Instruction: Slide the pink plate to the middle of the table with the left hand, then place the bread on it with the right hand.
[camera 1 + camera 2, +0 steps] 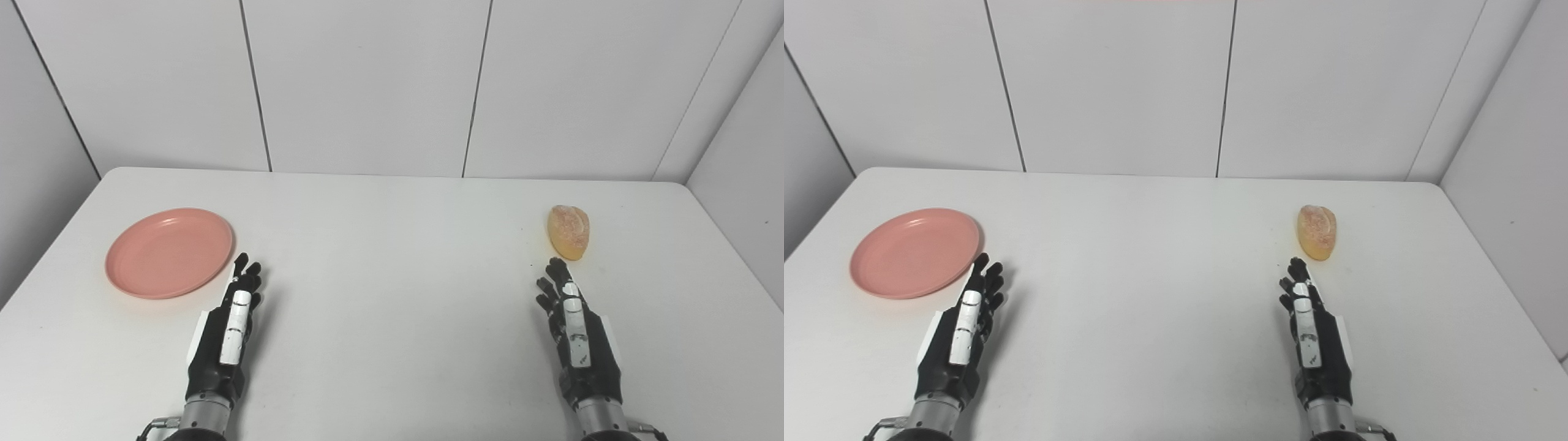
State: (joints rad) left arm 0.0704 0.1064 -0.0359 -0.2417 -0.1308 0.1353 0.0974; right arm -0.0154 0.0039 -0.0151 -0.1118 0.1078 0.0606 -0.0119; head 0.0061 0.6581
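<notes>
A pink plate (169,252) lies empty on the left side of the white table (392,245). A golden piece of bread (569,231) lies on the right side. My left hand (229,327) rests open near the front, its fingertips just right of the plate's near rim, not touching it. My right hand (572,327) rests open near the front, its fingertips a little short of the bread. Both hands hold nothing. The same scene shows in the right eye view, with the plate (914,252), bread (1317,231), left hand (961,331) and right hand (1311,334).
Grey wall panels (367,86) stand behind the table's far edge and along both sides. The table's left and right edges run close to the plate and the bread.
</notes>
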